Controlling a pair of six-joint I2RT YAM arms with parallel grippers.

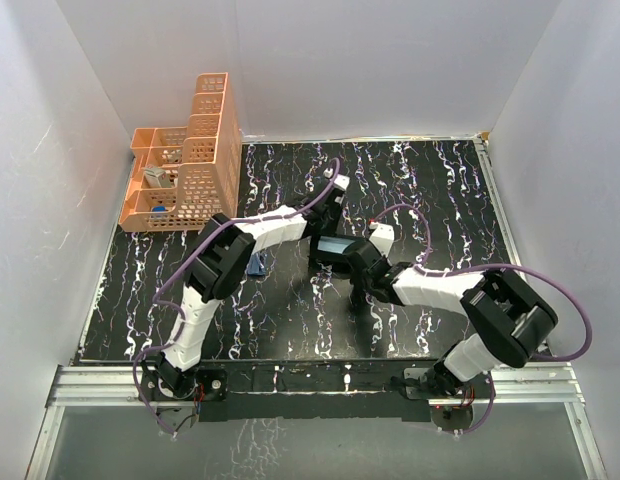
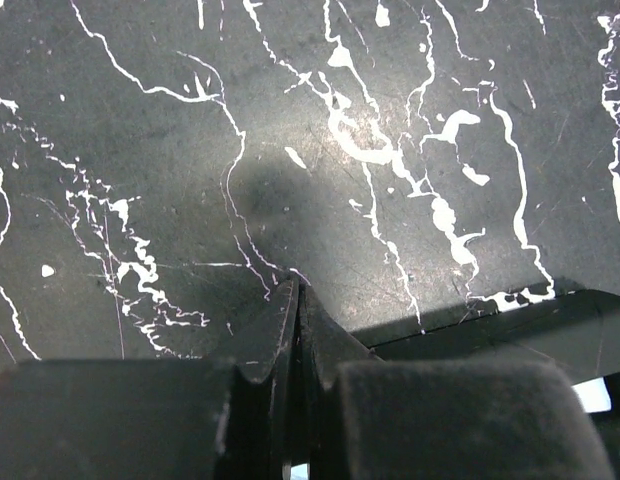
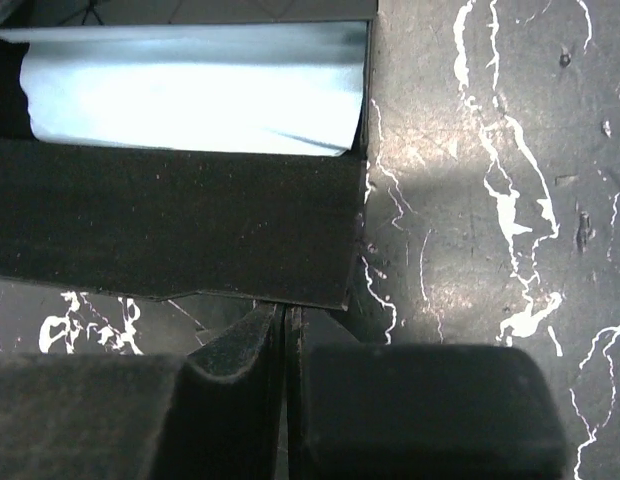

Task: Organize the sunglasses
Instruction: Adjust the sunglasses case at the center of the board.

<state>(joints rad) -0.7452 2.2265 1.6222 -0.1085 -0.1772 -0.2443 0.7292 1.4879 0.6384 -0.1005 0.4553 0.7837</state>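
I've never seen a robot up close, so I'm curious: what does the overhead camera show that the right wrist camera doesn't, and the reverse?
Only overhead: the left arm and right arm whole, the orange organizer, and the dark blue sunglasses beside the left arm. Only the right wrist: the right gripper shut, empty, near the edge of the black case. Both: that case, the light blue cloth and the black marbled table.
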